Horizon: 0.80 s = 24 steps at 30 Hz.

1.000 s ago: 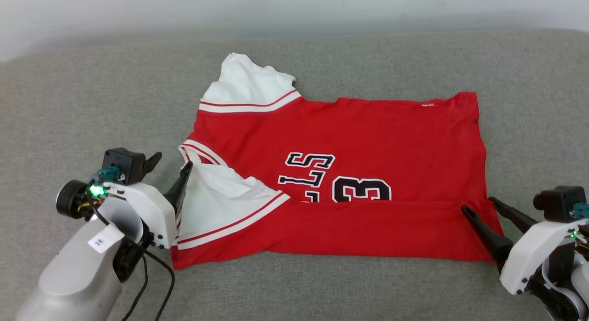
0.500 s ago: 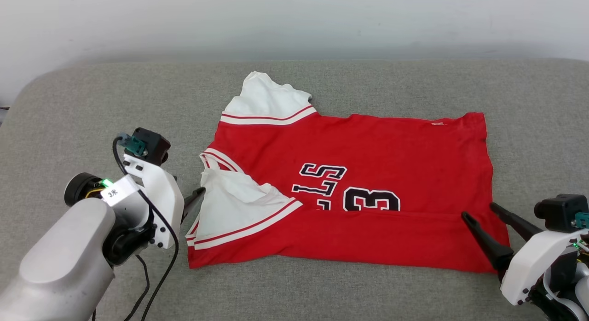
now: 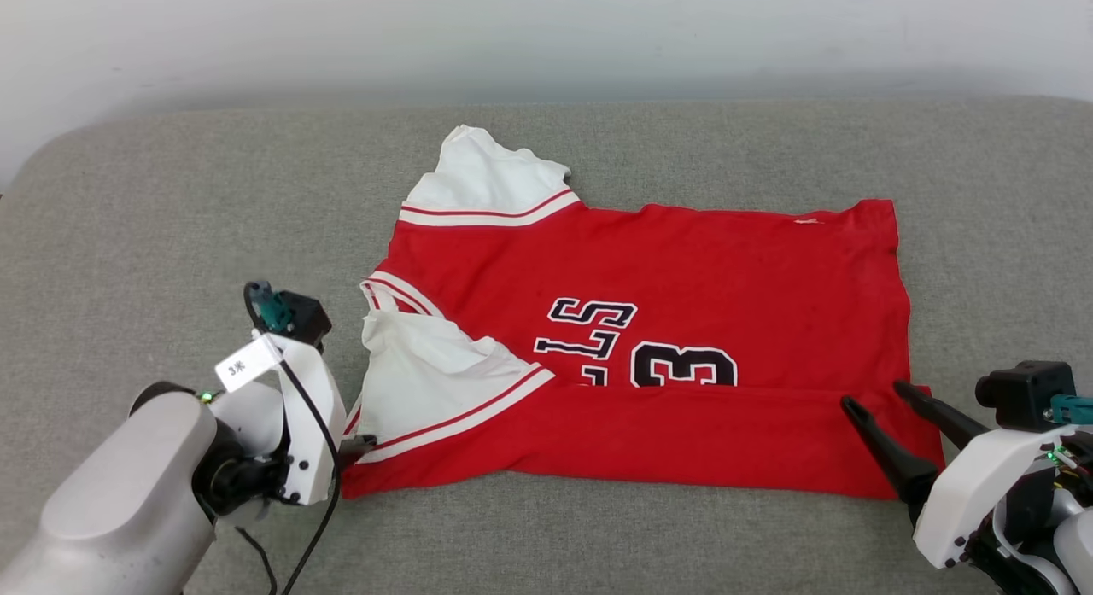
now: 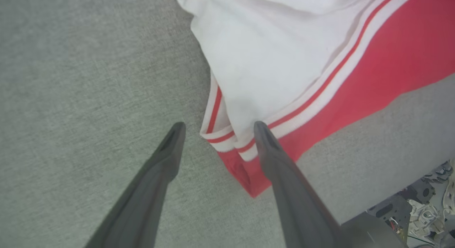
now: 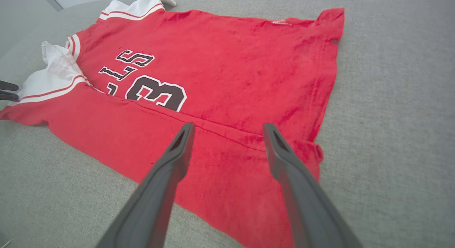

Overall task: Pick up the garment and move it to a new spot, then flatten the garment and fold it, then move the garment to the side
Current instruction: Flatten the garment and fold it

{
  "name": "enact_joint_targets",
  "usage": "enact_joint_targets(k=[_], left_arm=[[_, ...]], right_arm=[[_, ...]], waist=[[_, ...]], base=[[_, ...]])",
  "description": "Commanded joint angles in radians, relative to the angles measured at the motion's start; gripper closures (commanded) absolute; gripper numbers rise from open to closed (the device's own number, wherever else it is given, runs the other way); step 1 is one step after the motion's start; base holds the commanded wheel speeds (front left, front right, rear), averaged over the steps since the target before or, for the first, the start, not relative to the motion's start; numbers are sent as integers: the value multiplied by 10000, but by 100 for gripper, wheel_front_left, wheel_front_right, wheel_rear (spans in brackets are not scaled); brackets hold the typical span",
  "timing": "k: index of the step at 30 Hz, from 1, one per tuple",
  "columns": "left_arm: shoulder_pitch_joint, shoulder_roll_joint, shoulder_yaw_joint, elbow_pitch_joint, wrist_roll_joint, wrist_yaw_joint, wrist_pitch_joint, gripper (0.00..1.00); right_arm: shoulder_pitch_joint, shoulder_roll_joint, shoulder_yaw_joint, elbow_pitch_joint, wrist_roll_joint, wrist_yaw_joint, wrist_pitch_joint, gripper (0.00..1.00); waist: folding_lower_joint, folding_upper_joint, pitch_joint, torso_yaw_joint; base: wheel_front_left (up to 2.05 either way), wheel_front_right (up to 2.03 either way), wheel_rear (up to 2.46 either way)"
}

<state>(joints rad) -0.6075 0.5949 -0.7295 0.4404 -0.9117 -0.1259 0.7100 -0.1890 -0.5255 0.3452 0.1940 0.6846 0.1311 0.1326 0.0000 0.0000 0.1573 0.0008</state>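
Note:
The garment (image 3: 683, 279) is a red jersey lying flat on the grey cushion, with its near edge folded up over the lower part of the black number 3 (image 3: 683, 366). One white sleeve (image 3: 487, 172) sticks out at the back left and the other (image 3: 427, 382) lies crumpled at the near left. My left gripper (image 4: 218, 127) is open, its fingers straddling the striped sleeve hem at the garment's (image 4: 373, 63) near-left corner. My right gripper (image 3: 873, 396) is open over the folded near-right corner, and its fingers (image 5: 177, 152) hover above the red cloth (image 5: 231, 63).
The grey cushion (image 3: 171, 219) stretches wide to both sides, with a rounded left end and a pale wall (image 3: 546, 32) behind it. Bare cushion lies left and right of the jersey. Robot base parts (image 4: 419, 212) sit past the cushion's near edge.
The head camera has shifted. My left gripper has drawn back along the garment's left edge, from beside the collar to the near-left corner. The right gripper has stayed at the near-right corner.

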Motion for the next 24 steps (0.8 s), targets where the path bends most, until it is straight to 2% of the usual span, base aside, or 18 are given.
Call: enact_joint_targets(k=[1,11,12,13,19,24], left_arm=[[134,-19,-18,96,-4,25,43,0],[807,-302,-630,893,-97,-17,47,0],[838,-334,-661,861,-145,-23,-41,56],[845,-351,-640,848,-213,-22,-154,100],[733,-79,-580,649,-141,-29,-852,100],[532,261,-409,182,24,-33,-1763,100]], right_arm=[[-18,78,-11,-41,-71,-8,14,0],[-328,186,140,146,11,-8,-66,0],[-346,159,136,164,27,-8,-78,0],[-361,128,127,174,45,-8,-93,0],[-471,-112,74,54,16,-8,-30,0],[-725,-702,-101,-300,-73,-8,362,0]], waist=[[0,0,59,-46],[0,0,289,-244],[0,0,292,-244],[0,0,286,-243],[0,0,142,-221],[0,0,-36,-191]], base=[[0,0,0],[0,0,0],[0,0,0],[0,0,0],[0,0,0],[0,0,0]])
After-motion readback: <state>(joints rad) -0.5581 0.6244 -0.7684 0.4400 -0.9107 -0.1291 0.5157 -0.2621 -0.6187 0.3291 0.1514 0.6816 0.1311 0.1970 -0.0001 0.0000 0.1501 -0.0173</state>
